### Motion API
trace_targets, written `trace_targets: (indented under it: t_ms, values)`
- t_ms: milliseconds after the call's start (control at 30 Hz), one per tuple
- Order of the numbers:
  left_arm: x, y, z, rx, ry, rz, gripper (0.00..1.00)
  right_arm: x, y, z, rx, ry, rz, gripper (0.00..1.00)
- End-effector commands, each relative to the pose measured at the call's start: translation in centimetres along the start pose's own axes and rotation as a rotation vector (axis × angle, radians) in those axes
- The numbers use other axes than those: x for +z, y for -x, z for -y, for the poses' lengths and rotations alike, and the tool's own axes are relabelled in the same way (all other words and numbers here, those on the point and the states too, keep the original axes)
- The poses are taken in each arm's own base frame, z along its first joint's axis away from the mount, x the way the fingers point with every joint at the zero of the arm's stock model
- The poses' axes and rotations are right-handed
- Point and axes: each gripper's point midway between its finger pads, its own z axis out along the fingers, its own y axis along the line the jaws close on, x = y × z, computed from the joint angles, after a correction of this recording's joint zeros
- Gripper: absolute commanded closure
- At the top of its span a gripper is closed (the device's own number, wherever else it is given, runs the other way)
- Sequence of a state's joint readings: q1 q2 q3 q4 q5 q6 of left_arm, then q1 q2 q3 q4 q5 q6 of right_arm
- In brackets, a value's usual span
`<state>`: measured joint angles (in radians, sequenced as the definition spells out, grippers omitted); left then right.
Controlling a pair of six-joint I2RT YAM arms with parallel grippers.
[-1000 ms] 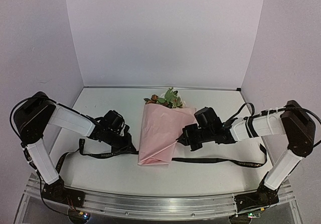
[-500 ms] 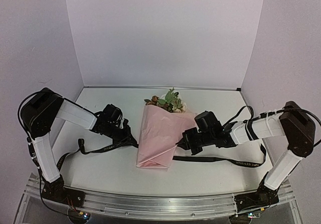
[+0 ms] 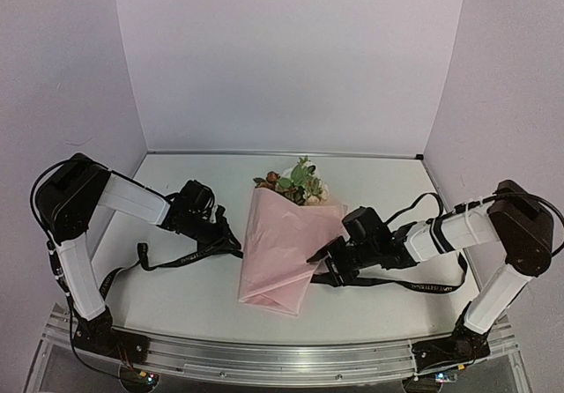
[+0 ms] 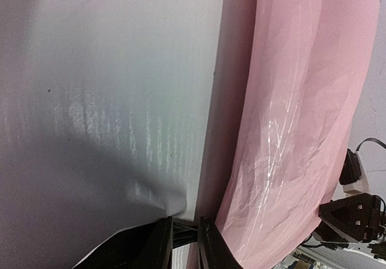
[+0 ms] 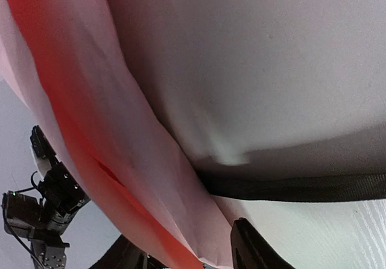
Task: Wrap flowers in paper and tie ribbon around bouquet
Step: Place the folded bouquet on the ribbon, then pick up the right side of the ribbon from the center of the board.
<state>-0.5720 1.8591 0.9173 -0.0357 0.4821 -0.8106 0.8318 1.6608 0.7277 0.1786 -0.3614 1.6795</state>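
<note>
Your left gripper [image 4: 184, 245] shows a narrow gap beside the paper [image 4: 289, 130]. Your right gripper [image 5: 184, 251] stands wide astride its edge.

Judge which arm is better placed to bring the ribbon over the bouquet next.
Left, probably: the left pincer sits on the ribbon where it meets the bouquet. The right pincer stands open at the bouquet's other edge, the ribbon passing beside it.

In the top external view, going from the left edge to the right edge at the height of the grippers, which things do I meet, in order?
left arm → left gripper → bouquet → right gripper → right arm
</note>
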Motion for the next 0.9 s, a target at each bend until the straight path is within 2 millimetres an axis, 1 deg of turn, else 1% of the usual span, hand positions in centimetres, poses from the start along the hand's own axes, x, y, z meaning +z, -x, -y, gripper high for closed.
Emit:
trace_targets:
  t_ms: [0, 67, 167, 200, 300, 367, 467, 567, 667, 733, 800, 867]
  values:
    - [-0.9, -1.1, -4.1, -0.021, 0.181, -0.01, 0.83, -0.9, -0.2, 0.6, -0.144, -0.029, -0.001, 0.43]
    - [-1.2, -1.1, -4.0, -0.017, 0.182, -0.008, 0.83, -1.9, -0.1, 1.5, -0.201, -0.074, 0.015, 0.41]
    - [-1.4, -1.1, -3.7, -0.013, 0.171, -0.003, 0.82, -4.3, 0.6, 3.5, -0.292, -0.173, 0.066, 0.38]
    - [-1.5, -1.2, -3.6, -0.009, 0.167, -0.004, 0.82, -5.5, 0.9, 3.7, -0.324, -0.186, 0.098, 0.37]
    - [-1.7, -1.1, -3.4, -0.003, 0.161, 0.0, 0.82, -9.0, 1.9, 6.0, -0.393, -0.303, 0.179, 0.36]
    - [-1.8, -1.1, -3.2, 0.003, 0.155, 0.001, 0.82, -10.8, 2.7, 7.4, -0.389, -0.331, 0.239, 0.35]
    - [-2.0, -1.0, -2.8, 0.009, 0.144, 0.001, 0.82, -12.9, 3.8, 10.1, -0.332, -0.376, 0.311, 0.35]
    - [-2.1, -0.9, -2.4, 0.013, 0.135, 0.001, 0.83, -14.0, 4.4, 12.0, -0.272, -0.405, 0.355, 0.36]
    - [-2.2, -0.9, -2.2, 0.02, 0.132, 0.002, 0.83, -14.8, 5.5, 13.1, -0.218, -0.415, 0.434, 0.35]
    - [-2.3, -0.9, -2.1, 0.023, 0.13, 0.004, 0.83, -14.9, 5.9, 13.0, -0.199, -0.416, 0.462, 0.34]
    - [-2.4, -0.8, -1.9, 0.026, 0.128, 0.007, 0.83, -14.9, 6.4, 12.8, -0.18, -0.421, 0.494, 0.3]
    - [-2.6, -0.7, -1.7, 0.03, 0.125, 0.012, 0.83, -14.7, 7.0, 13.1, -0.112, -0.429, 0.52, 0.26]
